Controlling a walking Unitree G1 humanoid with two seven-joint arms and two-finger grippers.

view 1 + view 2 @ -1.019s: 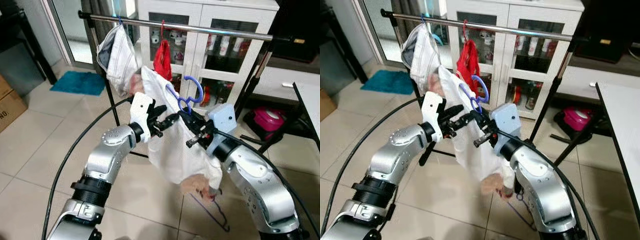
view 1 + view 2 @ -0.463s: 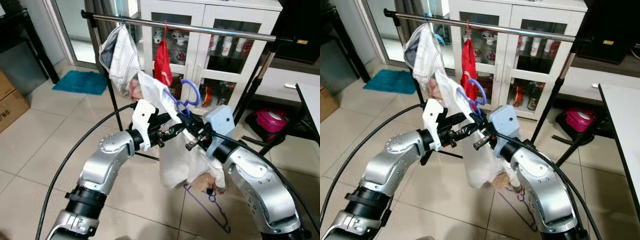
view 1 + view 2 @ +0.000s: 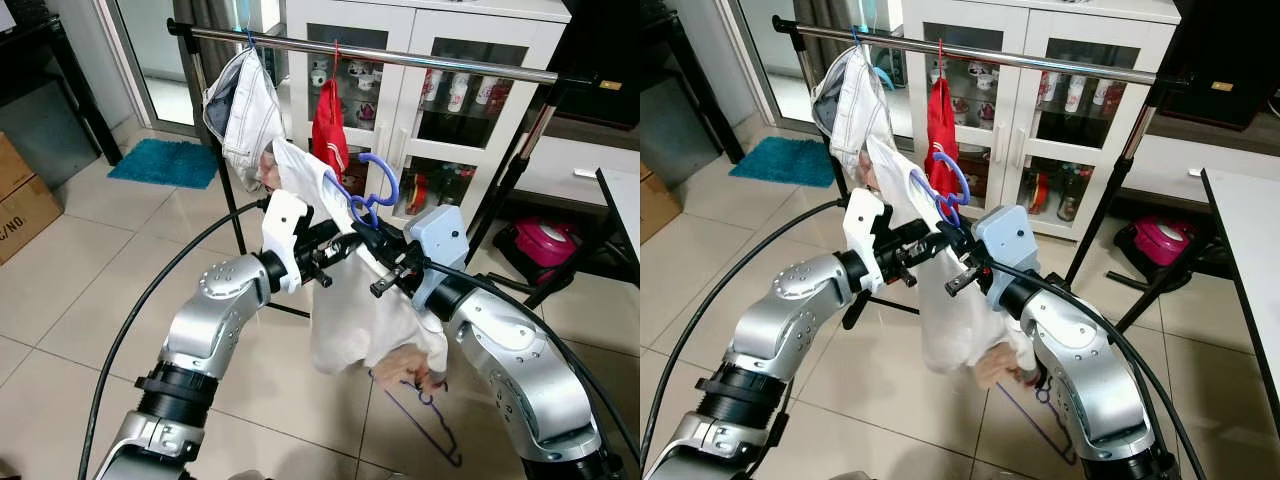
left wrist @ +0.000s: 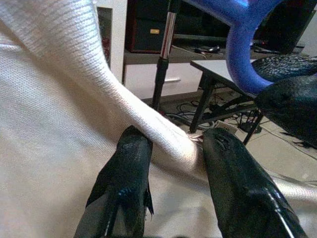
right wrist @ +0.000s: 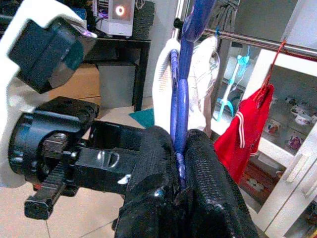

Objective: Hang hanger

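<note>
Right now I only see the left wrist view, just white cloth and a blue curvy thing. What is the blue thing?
Observer: It's the hook of a blue hanger with a white garment on it. The right gripper is shut on the hanger's neck.
Operator: Where does it go?
Observer: On a metal clothes rail above and behind the grippers. The hook is below the rail, not on it yet.
Operator: Is anything else hanging there?
Observer: Yes, a red garment and a pale garment to its left.
Operator: What is my gripper doing?
Observer: The left gripper is open at a fold of the white garment beside the hanger.
</note>
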